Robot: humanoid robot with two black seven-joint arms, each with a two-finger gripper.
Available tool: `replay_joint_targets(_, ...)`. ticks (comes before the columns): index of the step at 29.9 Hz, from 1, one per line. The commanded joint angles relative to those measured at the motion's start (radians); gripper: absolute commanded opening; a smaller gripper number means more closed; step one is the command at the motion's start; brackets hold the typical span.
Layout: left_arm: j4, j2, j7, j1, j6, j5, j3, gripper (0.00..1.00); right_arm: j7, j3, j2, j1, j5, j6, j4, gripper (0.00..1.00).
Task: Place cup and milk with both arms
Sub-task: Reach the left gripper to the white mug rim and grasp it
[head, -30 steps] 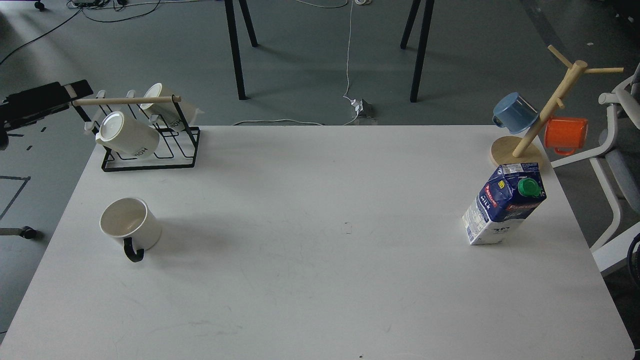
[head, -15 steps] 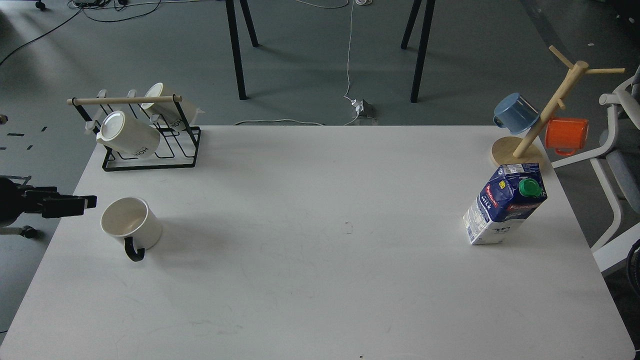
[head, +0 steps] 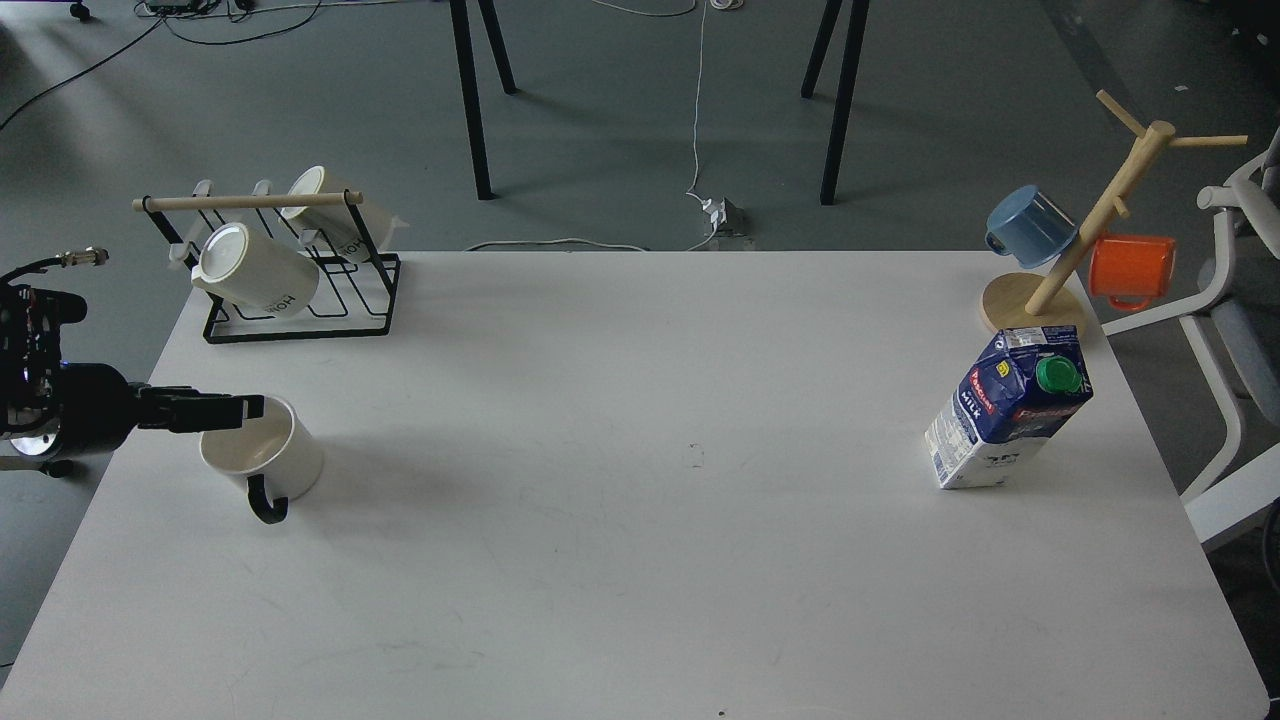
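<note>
The cup [head: 272,462] is a white mug with a black handle facing the front, standing upright on the left of the white table [head: 640,560]. Its smiley face does not show. My left gripper [head: 250,408] comes in from the left edge, its dark fingertips over the cup's left rim; the fingers overlap, so I cannot tell how they stand. The milk [head: 1005,415] is a dark blue and white carton with a green cap, standing on the right of the table. My right gripper is out of view.
A black wire rack [head: 300,300] with a wooden bar holds two cream mugs at the back left. A wooden mug tree [head: 1040,300] with a blue mug [head: 1030,225] and an orange mug [head: 1132,270] stands at the back right, just behind the milk.
My left arm has come down from the back left and moved right, from beside the table's edge to over the cup's rim. The cup and the milk have not moved.
</note>
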Motion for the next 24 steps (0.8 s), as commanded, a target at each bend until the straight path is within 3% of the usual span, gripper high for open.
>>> replay_joint_targets(1, 0.027, -0.021, 0.000, 0.005, 0.009, 0.000, 0.000, 0.99, 0.000, -0.001, 0.003, -0.007, 0.000, 0.000, 0.001, 1.00)
replay_joint_targets(24, 0.214, -0.138, 0.000, 0.012, 0.104, 0.000, 0.026, 0.97, 0.001, 0.007, 0.004, -0.044, 0.002, 0.000, 0.001, 1.00)
